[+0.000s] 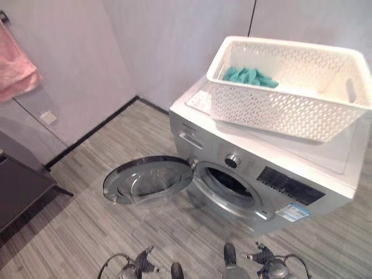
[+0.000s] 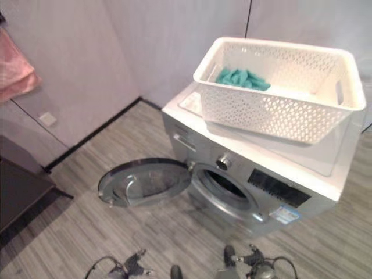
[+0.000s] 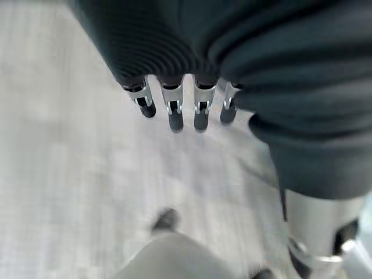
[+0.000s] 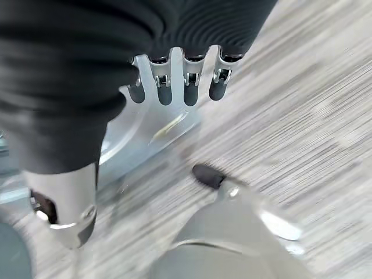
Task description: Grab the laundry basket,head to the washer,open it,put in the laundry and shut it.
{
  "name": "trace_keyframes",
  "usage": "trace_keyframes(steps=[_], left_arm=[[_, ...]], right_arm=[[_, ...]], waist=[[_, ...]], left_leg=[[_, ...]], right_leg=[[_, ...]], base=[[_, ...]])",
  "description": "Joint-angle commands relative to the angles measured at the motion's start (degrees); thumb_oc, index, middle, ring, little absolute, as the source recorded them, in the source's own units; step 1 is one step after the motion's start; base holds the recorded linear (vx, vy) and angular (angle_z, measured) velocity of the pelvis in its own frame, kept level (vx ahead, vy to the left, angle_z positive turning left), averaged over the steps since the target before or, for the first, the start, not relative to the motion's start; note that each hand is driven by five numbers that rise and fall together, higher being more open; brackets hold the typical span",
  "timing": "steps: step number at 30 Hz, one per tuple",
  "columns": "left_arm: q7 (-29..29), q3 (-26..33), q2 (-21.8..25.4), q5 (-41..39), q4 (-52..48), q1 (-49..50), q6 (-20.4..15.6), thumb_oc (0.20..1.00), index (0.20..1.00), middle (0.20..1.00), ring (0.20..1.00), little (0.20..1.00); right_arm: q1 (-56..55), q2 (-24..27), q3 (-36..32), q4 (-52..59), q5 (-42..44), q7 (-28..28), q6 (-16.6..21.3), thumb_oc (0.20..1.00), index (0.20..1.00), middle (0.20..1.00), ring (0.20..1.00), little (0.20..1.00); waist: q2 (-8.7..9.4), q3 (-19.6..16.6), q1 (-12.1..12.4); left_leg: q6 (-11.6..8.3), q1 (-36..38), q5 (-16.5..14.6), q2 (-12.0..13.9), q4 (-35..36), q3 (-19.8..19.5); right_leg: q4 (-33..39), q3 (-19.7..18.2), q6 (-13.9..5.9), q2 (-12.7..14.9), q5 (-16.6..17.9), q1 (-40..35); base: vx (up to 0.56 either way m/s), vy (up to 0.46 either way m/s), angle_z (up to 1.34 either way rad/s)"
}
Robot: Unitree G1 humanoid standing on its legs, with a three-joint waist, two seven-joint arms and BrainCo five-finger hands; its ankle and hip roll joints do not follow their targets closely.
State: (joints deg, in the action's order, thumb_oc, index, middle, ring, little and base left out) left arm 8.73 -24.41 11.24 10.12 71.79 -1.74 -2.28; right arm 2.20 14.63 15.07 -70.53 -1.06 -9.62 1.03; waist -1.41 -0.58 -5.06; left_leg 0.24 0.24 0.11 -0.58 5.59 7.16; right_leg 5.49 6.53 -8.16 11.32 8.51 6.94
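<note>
While both hands hang low over the grey plank floor [image 1: 87, 232], neither holds anything: the left hand [image 3: 174, 104] shows straight, relaxed fingers above bare boards, and the right hand [image 4: 186, 84] likewise hangs with fingers loose, a silver edge of the washer just past them. Ahead stands the washer [image 1: 256, 180], its round door [image 1: 148, 180] swung fully out to the left and lying low over the floor, the dark drum opening [image 1: 229, 183] exposed. Open floor lies between the hands and the machine's front. On the washer's white top sits the laundry basket [image 2: 279, 87] — white, perforated, well apart from both hands — its front edge set slightly back from the top's front rim. Inside, teal laundry [image 2: 241, 77] is bunched in the far left corner. To the left a dark low table [image 1: 20, 186] stands by the wall, a pink towel [image 1: 14, 67] hanging above — beyond, pale walls meet in a corner.
</note>
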Motion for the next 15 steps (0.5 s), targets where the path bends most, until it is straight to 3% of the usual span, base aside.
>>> trace_keyframes(steps=[1, 5, 15], left_arm=[[2.7, 4.8, -0.8, -0.2, 2.7, -2.7, 0.6, 1.0, 1.0, 1.0, 1.0, 1.0], [0.7, 8.5, -0.3, -1.7, 5.4, -0.6, 0.1, 1.0, 1.0, 1.0, 1.0, 1.0], [-0.3, 8.8, 0.2, 0.1, 5.9, 1.5, -0.1, 1.0, 1.0, 1.0, 1.0, 1.0]], right_arm=[[3.4, -0.3, -2.0, -4.4, -0.5, -1.3, -0.8, 1.0, 1.0, 1.0, 1.0, 1.0], [0.2, -0.9, -2.9, -5.7, -0.4, 0.5, -0.9, 1.0, 1.0, 1.0, 1.0, 1.0], [-1.4, -1.1, -4.4, -5.9, 1.8, 1.4, -0.6, 1.0, 1.0, 1.0, 1.0, 1.0]], waist=[[0.78, 2.6, 1.3], [1.61, 0.2, 2.1], [2.01, -0.7, 2.7]], left_leg=[[-1.07, 2.2, -5.7, 1.5, -2.8, -4.2], [-1.57, 5.8, -5.6, 2.5, -1.0, -4.6], [-1.98, 6.9, -5.4, 3.1, -0.6, -4.8]], right_leg=[[-3.7, 0.3, -2.87, 2.5, -4.0, -2.9], [-2.8, 0.9, -2.53, 2.2, -5.2, -6.7], [-1.5, 1.0, -2.19, 1.5, -5.5, -8.4]], base=[[0.05, -0.078, 0.03], [0.1, -0.082, 0.01], [0.02, -0.05, 0.0]])
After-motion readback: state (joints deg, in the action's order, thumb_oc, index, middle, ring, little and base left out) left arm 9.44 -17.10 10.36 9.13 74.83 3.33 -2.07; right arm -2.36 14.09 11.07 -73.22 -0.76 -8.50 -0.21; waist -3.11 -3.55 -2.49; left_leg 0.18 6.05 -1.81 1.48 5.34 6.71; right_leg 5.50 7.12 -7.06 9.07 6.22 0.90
